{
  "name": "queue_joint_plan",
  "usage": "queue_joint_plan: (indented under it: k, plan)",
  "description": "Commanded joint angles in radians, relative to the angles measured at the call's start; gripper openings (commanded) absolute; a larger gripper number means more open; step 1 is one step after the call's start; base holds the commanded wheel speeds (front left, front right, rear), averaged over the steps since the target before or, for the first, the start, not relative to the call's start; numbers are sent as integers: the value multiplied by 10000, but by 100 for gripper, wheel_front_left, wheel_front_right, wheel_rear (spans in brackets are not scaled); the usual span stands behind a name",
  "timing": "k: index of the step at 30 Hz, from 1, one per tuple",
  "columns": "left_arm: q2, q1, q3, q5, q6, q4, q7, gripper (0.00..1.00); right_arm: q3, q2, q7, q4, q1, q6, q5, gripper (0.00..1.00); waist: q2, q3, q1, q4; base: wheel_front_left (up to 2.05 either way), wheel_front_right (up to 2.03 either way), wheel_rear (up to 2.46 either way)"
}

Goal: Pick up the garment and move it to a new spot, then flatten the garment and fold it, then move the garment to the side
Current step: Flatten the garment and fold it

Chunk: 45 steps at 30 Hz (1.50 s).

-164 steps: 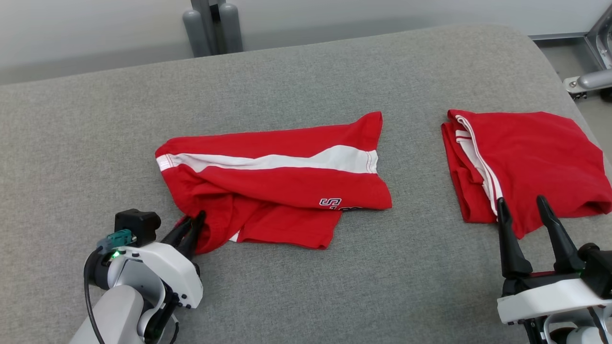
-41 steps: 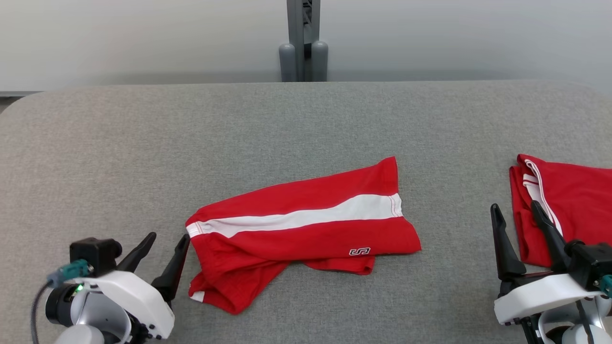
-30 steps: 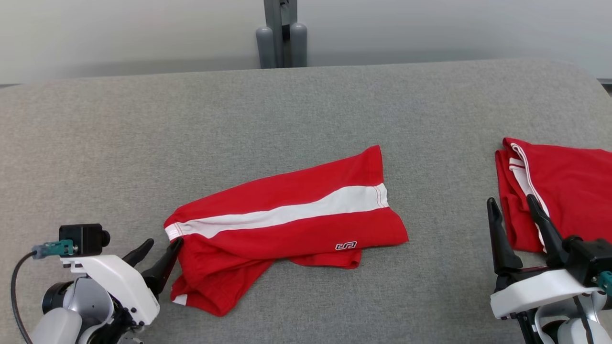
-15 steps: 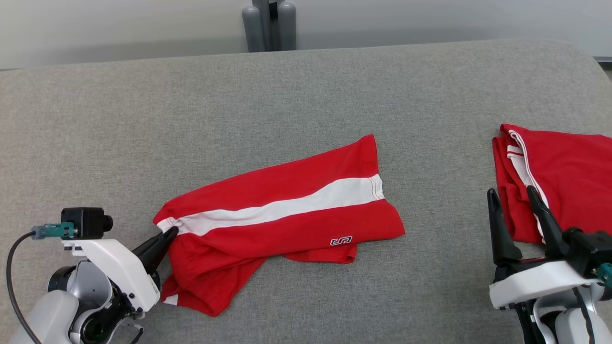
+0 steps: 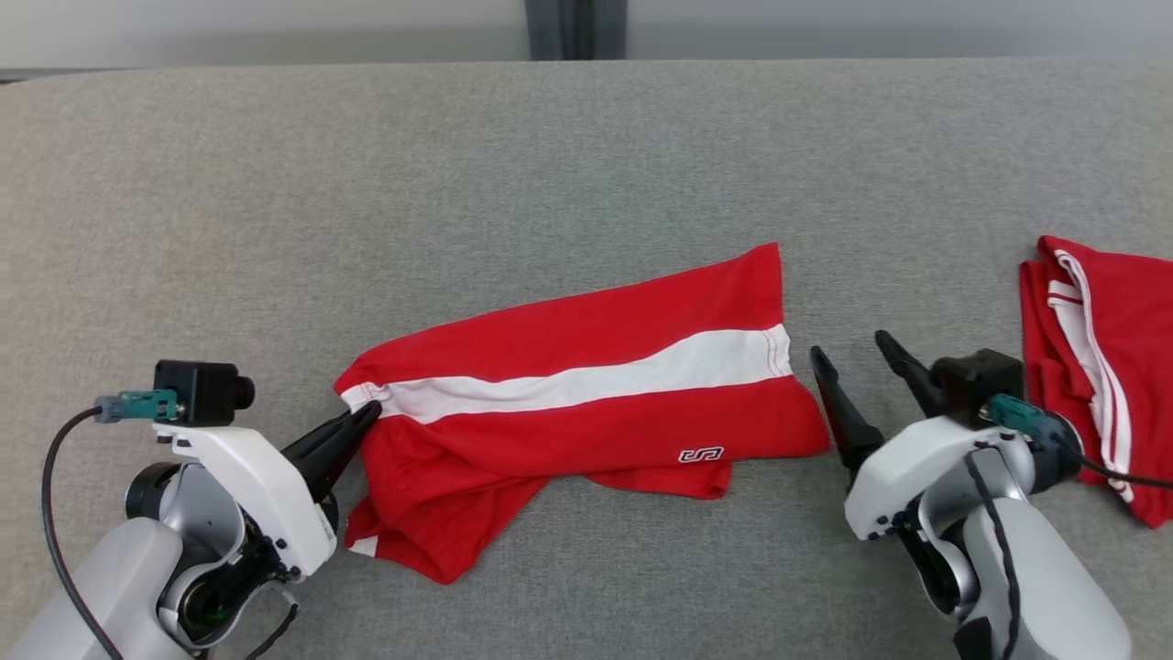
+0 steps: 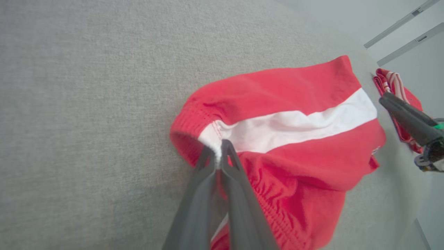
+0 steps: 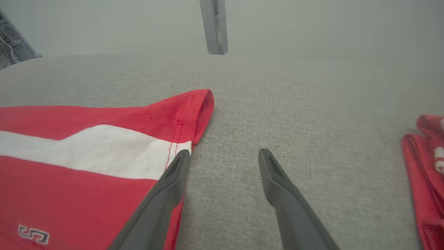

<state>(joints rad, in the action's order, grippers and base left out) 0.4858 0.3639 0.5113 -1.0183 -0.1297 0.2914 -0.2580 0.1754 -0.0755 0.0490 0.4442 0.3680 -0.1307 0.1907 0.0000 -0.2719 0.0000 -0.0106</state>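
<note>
The garment (image 5: 586,403) is a pair of red shorts with a white side stripe, lying crumpled across the middle of the grey padded table (image 5: 550,183). My left gripper (image 5: 371,412) is shut on its waistband at the left end of the white stripe. The left wrist view shows that pinch on the garment (image 6: 295,121) with the left gripper (image 6: 218,152) closed on the fabric. My right gripper (image 5: 852,353) stands open just right of the leg hem. In the right wrist view its left finger lies at the edge of the garment (image 7: 86,156), and the right gripper (image 7: 224,155) holds nothing.
A second red garment (image 5: 1100,367) lies folded at the table's right edge, also seen as the folded red garment (image 7: 425,166) right of my right gripper. A grey post (image 5: 575,27) stands behind the table's far edge. Bare grey surface stretches behind and to the left.
My left gripper has closed on the waistband's white stripe end. My right arm has moved left from the folded garment to the leg hem, still open. The head camera shifted.
</note>
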Motion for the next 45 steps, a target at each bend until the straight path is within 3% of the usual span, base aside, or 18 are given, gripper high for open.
queue_joint_plan:
  k: [1, 9, 10, 11, 12, 13, 17, 24, 31, 33, 41, 42, 43, 45]
  plan:
    - [38, 243, 163, -135, -5, -30, 105, 0, 242, -136, -102, 308, 277, -3, 209, 100, 0, -90, 0, -162, 0, 0, 0]
    - [153, 647, 1059, -626, -6, 85, 611, 0, 1745, -431, -307, 1674, 1218, -3, 1006, 100, 0, -174, 0, -409, 0, 0, 0]
    - [171, 669, 1158, -676, -6, 109, 673, 0, 1912, -485, -245, 1753, 1283, -3, 1095, 82, 0, -173, 0, -425, 0, 0, 0]
    - [196, 701, 1255, -726, -6, 129, 766, 0, 2028, -524, -186, 1824, 1333, -3, 1228, 48, 0, -172, 0, -436, 0, 0, 0]
    - [224, 748, 1333, -755, -6, 151, 870, 0, 2144, -553, -143, 1906, 1364, -3, 1337, 33, 0, -166, 0, -442, 0, 0, 0]
    - [243, 800, 1397, -779, -6, 153, 989, 0, 2258, -579, -75, 1964, 1384, -3, 1473, 0, 0, -155, 0, -449, 0, 0, 0]
    - [383, 923, 1596, -793, -7, 129, 1541, 0, 2364, -824, 451, 1898, 1501, -3, 1858, 0, 0, -70, 0, -438, 0, 0, 0]
    - [773, 1148, 1476, -531, 3, -342, 2489, 0, 1674, -1131, 1538, 900, 1392, -1, 1923, 0, 0, 265, 0, -330, 0, 0, 0]
    - [1097, 1394, 986, 126, 617, -1358, 3379, 0, 733, -1222, 1838, -1013, 1223, -1, 1354, 0, 0, 574, 0, -234, 0, 0, 0]
    - [1214, 1449, 823, 355, 1073, -1813, 3579, 0, 406, -1160, 1802, -1811, 1111, -1, 1151, 0, 0, 680, 0, -190, 0, 0, 0]
    - [1422, 1344, 279, 1783, 3578, -4213, 4243, 0, -593, -810, 1082, -5083, 579, -1, 173, 0, 0, 895, 0, -106, 0, 0, 0]
    - [1643, 873, 447, 2602, 4838, -5836, 4043, 0, -808, -371, 394, -7162, -252, -1, -228, 0, 0, 850, 0, -10, 0, 0, 0]
    - [1762, 699, 391, 2756, 5210, -6358, 3975, 0, -835, -262, 157, -7354, -467, -1, -171, 0, 0, 695, 0, 85, 0, 0, 0]
    - [1812, 744, 355, 2791, 5274, -6461, 3954, 0, -800, -270, 149, -7197, -309, -1, -104, 0, 0, 605, 0, 125, 0, 0, 0]
